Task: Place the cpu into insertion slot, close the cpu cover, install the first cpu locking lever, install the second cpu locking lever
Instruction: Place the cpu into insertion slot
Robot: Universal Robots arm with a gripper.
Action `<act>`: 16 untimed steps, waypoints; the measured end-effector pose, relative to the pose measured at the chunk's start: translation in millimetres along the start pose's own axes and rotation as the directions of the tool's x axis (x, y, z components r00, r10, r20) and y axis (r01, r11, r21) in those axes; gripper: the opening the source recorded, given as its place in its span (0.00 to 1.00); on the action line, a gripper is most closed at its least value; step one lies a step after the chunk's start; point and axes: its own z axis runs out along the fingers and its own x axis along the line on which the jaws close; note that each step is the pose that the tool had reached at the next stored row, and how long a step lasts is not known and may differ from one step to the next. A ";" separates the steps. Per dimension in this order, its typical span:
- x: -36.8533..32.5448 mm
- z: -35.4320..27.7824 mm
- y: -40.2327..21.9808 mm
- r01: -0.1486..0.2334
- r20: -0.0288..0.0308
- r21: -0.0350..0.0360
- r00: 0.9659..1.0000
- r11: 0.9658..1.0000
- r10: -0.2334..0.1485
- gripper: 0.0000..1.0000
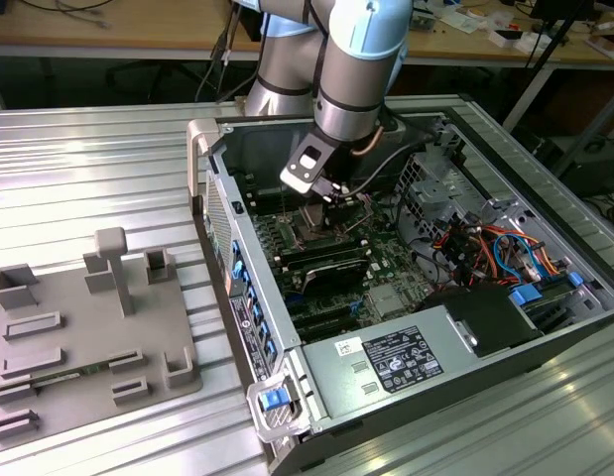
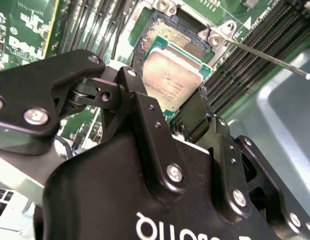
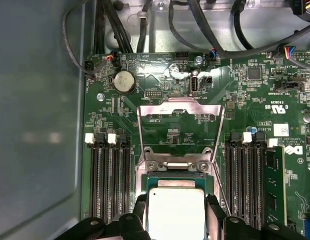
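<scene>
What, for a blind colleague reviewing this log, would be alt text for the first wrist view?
The gripper holds the cpu over the insertion slot of a green motherboard. The silvery cpu cover stands hinged open beyond the slot, and black memory slots flank it.

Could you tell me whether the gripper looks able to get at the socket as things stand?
Probably yes: the cover is swung up off the socket, which lies bare, and the gripper, jaws shut on the chip, hangs just over it with nothing between.

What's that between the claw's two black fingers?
It's the cpu, a pale square chip held between them, seen in both wrist views.
</scene>
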 end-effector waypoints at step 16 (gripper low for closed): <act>-2.6 5.4 -1.2 0.005 -0.002 0.000 1.000 1.000 -0.005 0.55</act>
